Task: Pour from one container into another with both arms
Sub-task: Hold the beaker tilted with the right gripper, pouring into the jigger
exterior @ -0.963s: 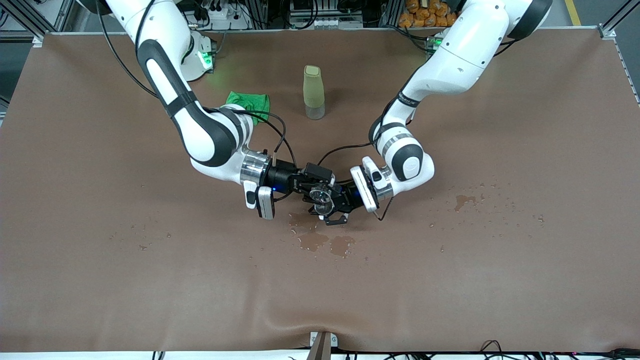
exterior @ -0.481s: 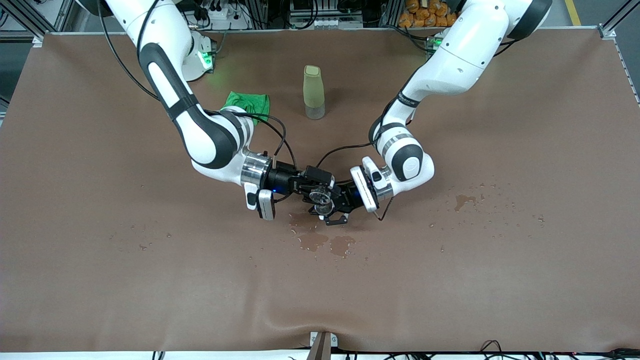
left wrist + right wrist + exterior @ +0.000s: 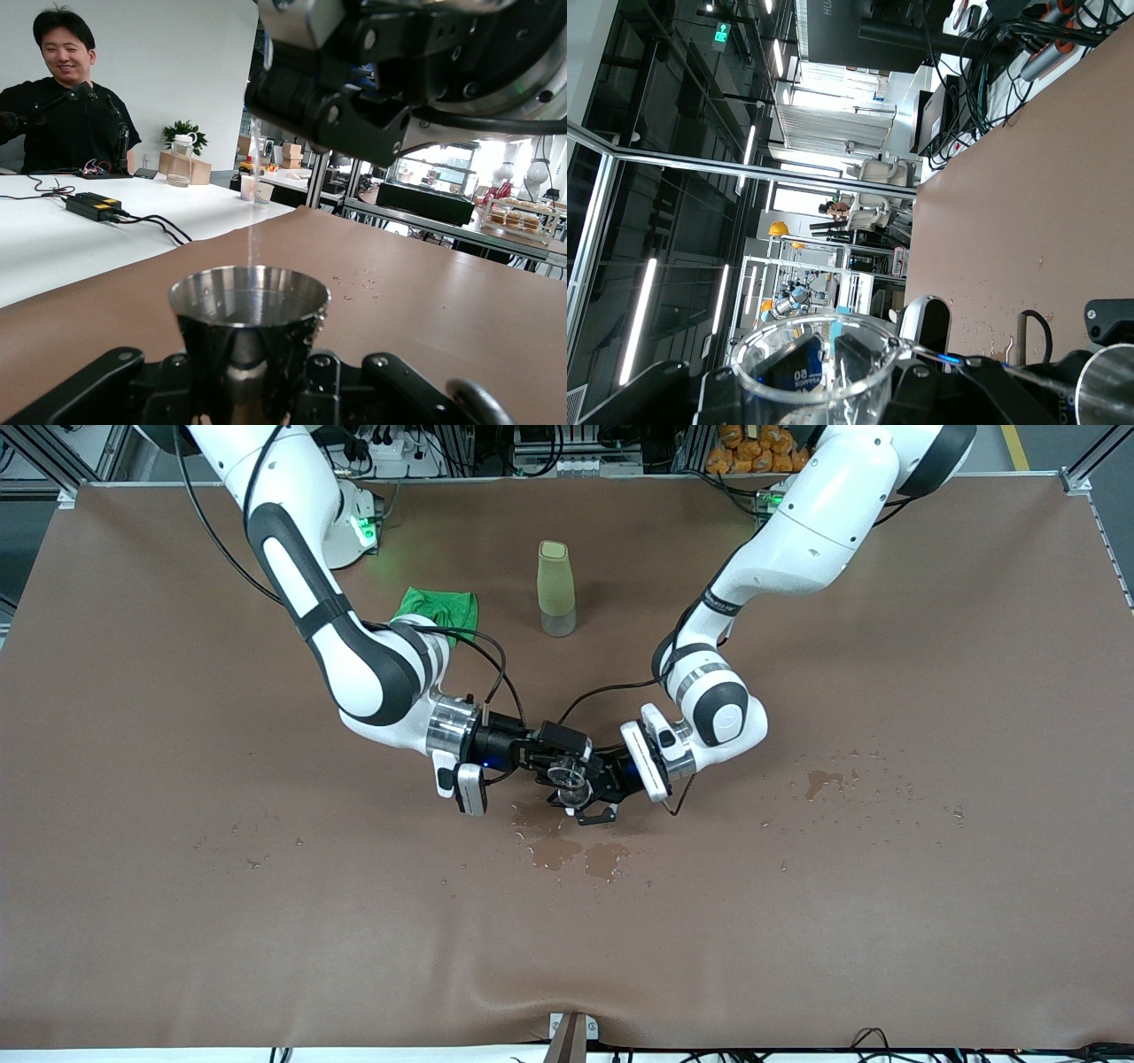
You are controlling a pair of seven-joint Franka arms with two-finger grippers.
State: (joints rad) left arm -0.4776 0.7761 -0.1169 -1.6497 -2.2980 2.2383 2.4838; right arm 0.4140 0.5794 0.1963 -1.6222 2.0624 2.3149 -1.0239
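Note:
Over the middle of the table my right gripper point(image 3: 558, 755) is shut on a clear glass beaker point(image 3: 824, 359), which is tipped on its side. Just under it my left gripper point(image 3: 592, 804) is shut on a small metal cup point(image 3: 250, 310) that stands upright, its outside beaded with drops. In the left wrist view a thin stream of water point(image 3: 251, 248) falls from above into the cup, with the right gripper point(image 3: 354, 88) hanging over it. The same metal cup point(image 3: 1112, 382) shows at the edge of the right wrist view.
A tall pale-green bottle point(image 3: 555, 589) stands nearer the robots' bases, with a green cloth point(image 3: 440, 607) beside it toward the left arm's end. Wet puddles point(image 3: 576, 856) lie on the brown table point(image 3: 177, 921) just nearer the camera than the grippers. More drops point(image 3: 824, 781) lie toward the left arm's end.
The right arm has shifted very slightly. Both grippers stay over the same spot with the same hold.

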